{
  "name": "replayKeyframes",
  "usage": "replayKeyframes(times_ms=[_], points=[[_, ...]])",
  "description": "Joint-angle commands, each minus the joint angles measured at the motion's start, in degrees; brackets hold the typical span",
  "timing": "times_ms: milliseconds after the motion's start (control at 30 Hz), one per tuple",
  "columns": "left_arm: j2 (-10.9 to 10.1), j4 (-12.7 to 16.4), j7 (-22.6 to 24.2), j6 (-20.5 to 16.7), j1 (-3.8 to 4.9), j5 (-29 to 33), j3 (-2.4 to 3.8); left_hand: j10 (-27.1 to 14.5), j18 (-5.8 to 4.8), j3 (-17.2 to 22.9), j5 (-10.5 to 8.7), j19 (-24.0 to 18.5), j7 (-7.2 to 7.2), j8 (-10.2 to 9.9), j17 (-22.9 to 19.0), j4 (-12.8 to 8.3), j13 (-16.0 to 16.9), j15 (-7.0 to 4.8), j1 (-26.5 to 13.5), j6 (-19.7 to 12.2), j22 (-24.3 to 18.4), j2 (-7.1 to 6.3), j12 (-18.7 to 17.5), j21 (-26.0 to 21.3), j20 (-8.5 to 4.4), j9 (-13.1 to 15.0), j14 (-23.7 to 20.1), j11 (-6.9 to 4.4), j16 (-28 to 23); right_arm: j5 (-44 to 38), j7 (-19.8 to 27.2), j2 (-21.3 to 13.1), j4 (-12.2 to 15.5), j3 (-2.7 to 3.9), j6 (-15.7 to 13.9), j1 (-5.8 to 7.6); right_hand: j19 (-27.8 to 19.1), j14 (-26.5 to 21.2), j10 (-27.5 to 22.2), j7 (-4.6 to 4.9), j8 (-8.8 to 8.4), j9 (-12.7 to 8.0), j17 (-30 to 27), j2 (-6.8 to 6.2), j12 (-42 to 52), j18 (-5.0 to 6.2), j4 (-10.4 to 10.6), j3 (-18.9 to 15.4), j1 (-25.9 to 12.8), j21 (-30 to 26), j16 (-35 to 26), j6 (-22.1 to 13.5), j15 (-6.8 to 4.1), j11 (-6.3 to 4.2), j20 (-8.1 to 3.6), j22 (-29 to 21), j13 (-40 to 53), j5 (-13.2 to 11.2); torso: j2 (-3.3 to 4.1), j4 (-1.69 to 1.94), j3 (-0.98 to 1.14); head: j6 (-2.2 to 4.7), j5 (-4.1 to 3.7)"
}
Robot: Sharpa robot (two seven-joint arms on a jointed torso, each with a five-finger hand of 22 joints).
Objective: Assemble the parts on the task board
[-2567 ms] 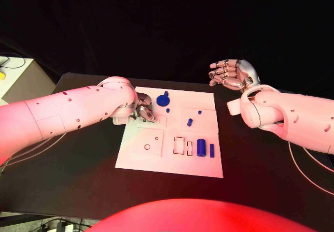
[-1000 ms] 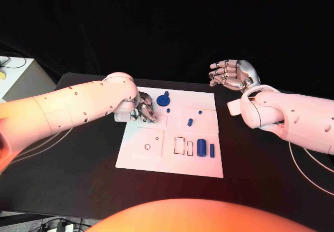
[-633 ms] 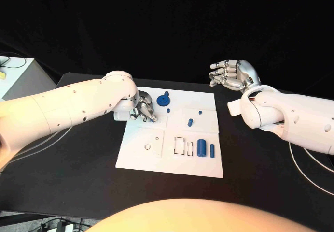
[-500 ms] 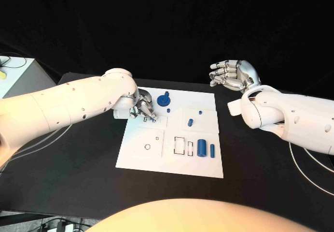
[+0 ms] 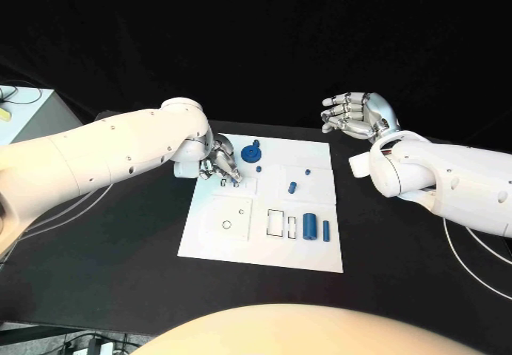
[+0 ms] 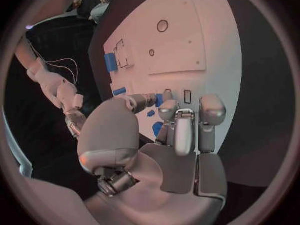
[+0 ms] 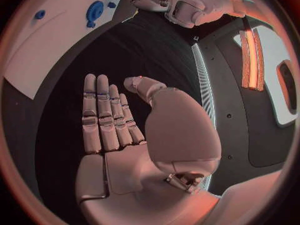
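Six blue parts [image 5: 308, 225] you can count on one task board [image 5: 267, 248]; left hand [image 5: 221, 167] unclear, right hand [image 5: 357, 115] spread, holding nothing.

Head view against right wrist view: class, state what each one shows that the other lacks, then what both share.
Head view alone: the blue cylinder and thin blue bar lying on the board's near part, beside outlined slots. Right wrist view alone: the right hand's open palm side, fingers straight, holding nothing, over black table. Both: the white board, the blue disc at its far edge, and the left hand over the board.
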Motion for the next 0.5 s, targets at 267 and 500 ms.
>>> replayKeyframes(times_ms=[267,500], points=[[1.53,-2.28,-0.56,6.45,0.39,4.23,-0.32,0.34,-0.44,12.44,0.43,-0.26,-0.43,0.03,8.58,-13.06,0.12,0.15,0.14,0.27,0.11,0.53,0.05,-0.03,-0.01,0.06,4.09,0.12,-0.07,-0.26,0.20,0.12,0.02,0.02,1.20,-0.06,0.06,0.20,-0.06,2.57,-0.02,-0.06,-0.10,0.36,-0.42,0.36,-0.38,-0.10,0.05,-0.30,-0.33,-0.49,0.28,0.35,0.25,-0.12,-0.09,0.47,-0.02,0.05,-0.05,0.00,0.18],[2.52,-3.37,-0.49,5.82,0.43,3.11,-0.47,0.51,-0.47,12.43,0.47,-0.16,-0.43,0.01,8.44,-13.12,0.43,0.15,0.13,0.30,0.29,0.55,0.18,0.05,-0.01,0.06,4.05,0.12,-0.12,-0.27,0.21,0.23,-0.01,0.02,1.20,-0.07,0.06,0.20,-0.06,2.57,-0.02,-0.06,-0.10,0.36,-0.42,0.36,-0.38,-0.10,0.05,-0.30,-0.33,-0.49,0.28,0.35,0.25,-0.12,-0.09,0.47,0.02,-0.05,-0.09,0.00,0.30]])
